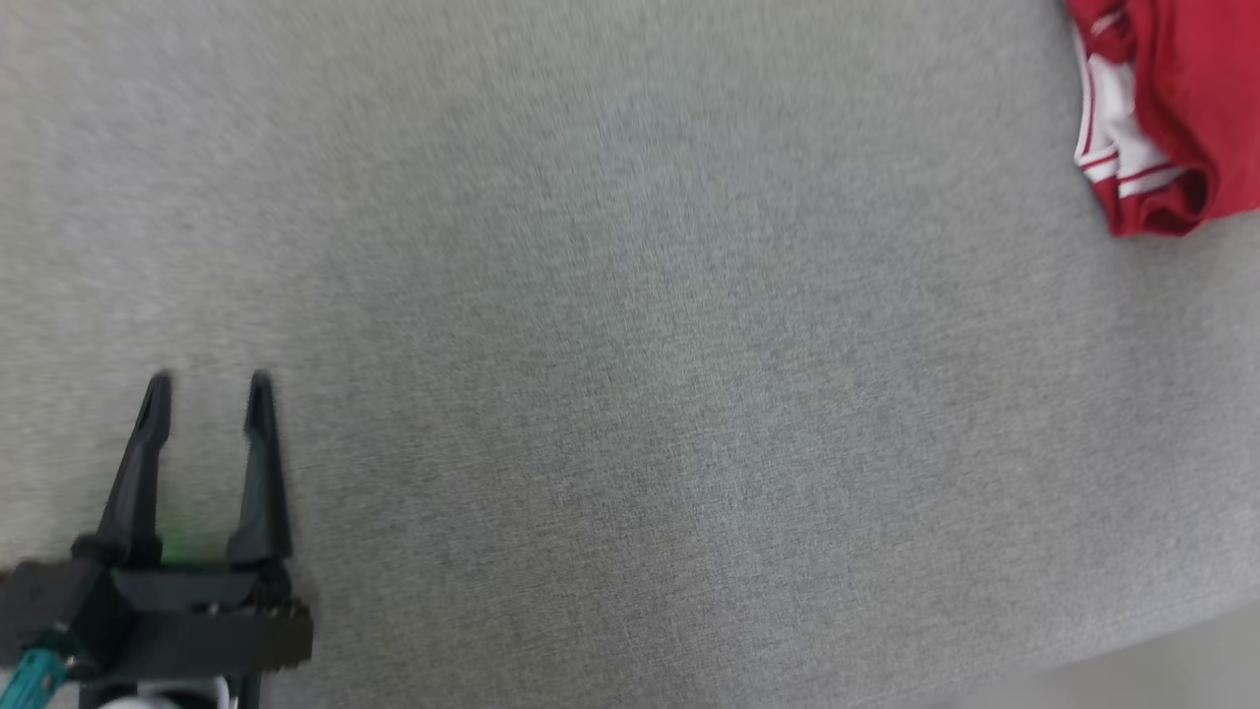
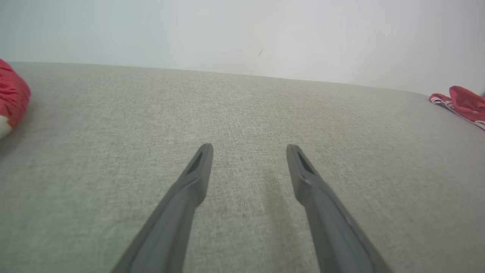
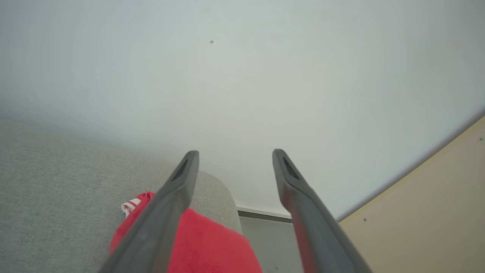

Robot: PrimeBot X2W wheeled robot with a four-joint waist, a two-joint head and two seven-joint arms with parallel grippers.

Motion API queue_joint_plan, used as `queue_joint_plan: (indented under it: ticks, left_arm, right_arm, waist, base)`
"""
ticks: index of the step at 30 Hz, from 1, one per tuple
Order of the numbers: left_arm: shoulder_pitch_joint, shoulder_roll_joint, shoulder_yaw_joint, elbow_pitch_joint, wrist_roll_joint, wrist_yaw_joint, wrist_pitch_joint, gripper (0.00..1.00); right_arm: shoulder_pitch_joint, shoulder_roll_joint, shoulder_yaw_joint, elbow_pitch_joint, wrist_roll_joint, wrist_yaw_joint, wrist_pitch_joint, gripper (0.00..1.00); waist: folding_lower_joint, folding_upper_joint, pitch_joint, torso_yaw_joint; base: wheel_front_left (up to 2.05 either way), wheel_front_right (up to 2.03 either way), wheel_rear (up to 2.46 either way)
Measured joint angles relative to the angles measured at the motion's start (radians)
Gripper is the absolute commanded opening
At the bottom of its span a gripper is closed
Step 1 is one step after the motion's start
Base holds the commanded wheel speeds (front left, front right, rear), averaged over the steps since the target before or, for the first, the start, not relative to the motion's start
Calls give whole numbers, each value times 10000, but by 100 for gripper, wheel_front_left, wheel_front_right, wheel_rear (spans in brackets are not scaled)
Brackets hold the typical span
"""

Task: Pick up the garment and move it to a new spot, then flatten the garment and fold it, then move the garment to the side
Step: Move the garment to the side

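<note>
The red garment point(image 1: 1171, 108) with white stripes sits folded into a bundle at the far right corner of the grey padded surface point(image 1: 630, 394). It is compact, with a smooth top, and nothing is holding it. To my eye that puts the robot at the very end of the work on this garment, with it already folded and moved to the side and the empty hands leaving it. I can't rule out that the bundle is yet to be folded, but it looks like a finished fold set aside.

The left gripper point(image 1: 209, 384) hangs low at the near left, its jaws spread apart and empty over bare grey cloth. It is well apart from the garment, which shows as a sliver of red at the far right of its wrist view point(image 2: 464, 104). A second red and white thing point(image 2: 11, 98) lies at the left edge of that view; I can't tell what it is.

The right gripper point(image 3: 235, 153) is much nearer, its jaws also wide open and empty. The garment point(image 3: 212, 239) lies under and just behind its left finger, by the rounded corner of the surface, with the pale wall point(image 3: 242, 76) beyond. Whether that finger touches the cloth I cannot tell.

The next move seems to belong to the right arm. It would draw back from the folded garment with its jaws open and empty, leaving the cloth where it lies.
</note>
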Motion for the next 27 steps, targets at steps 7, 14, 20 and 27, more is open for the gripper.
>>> queue_joint_plan:
  ticks: [7,14,20,27]
  left_arm:
    - [872,-268,504,311,-52,19,2,100]
    - [1525,-500,591,706,-67,-50,2,100]
    - [1699,-600,514,1093,-23,-127,2,100]
    - [1914,-654,654,1400,56,-138,0,100]
  right_arm:
    - [2298,1037,-826,-2219,-15,0,-65,100]
    - [5354,2295,-1919,-3998,-324,0,-67,100]
    - [7708,3246,-2617,-5150,-393,0,-67,100]
    - [9840,4052,-2834,-6136,-443,0,-65,100]
  waist:
    - [-1,0,-1266,222]
    - [-3,-2,-2538,506]
    - [-3,-2,-3451,852]
    - [-4,-2,-4247,1233]
  base:
    - [0,0,0]
    - [0,0,0]
    - [0,0,0]
    - [0,0,0]
